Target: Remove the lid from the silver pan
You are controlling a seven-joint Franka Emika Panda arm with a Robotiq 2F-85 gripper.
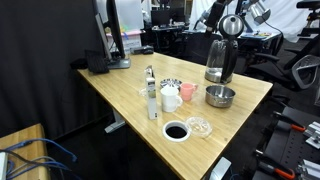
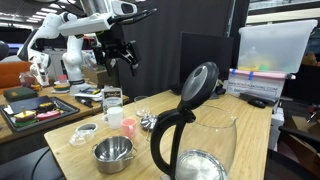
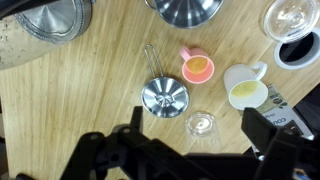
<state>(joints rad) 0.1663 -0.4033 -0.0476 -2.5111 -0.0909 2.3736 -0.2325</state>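
The silver pan [image 3: 152,66] sits on the wooden table with its thin wire handle pointing away. The round shiny lid [image 3: 163,97] with a small centre knob lies on it and hides the pan's bowl. Both show small in both exterior views, behind the mugs [image 1: 172,84] in the first and right of them [image 2: 148,121] in the second. My gripper [image 3: 195,135] hangs high above the table, open and empty. The lid lies just inside its left finger, and a small clear glass [image 3: 200,124] stands between the fingers far below. In an exterior view the gripper [image 2: 122,55] is well above the objects.
A pink cup [image 3: 197,67] and a white mug [image 3: 245,89] stand near the pan. A steel bowl [image 3: 185,9], a kettle [image 3: 50,20], a clear glass disc [image 3: 290,15] and a black-and-white ring [image 3: 298,50] lie farther off. A tall box [image 1: 152,100] stands beside the mug.
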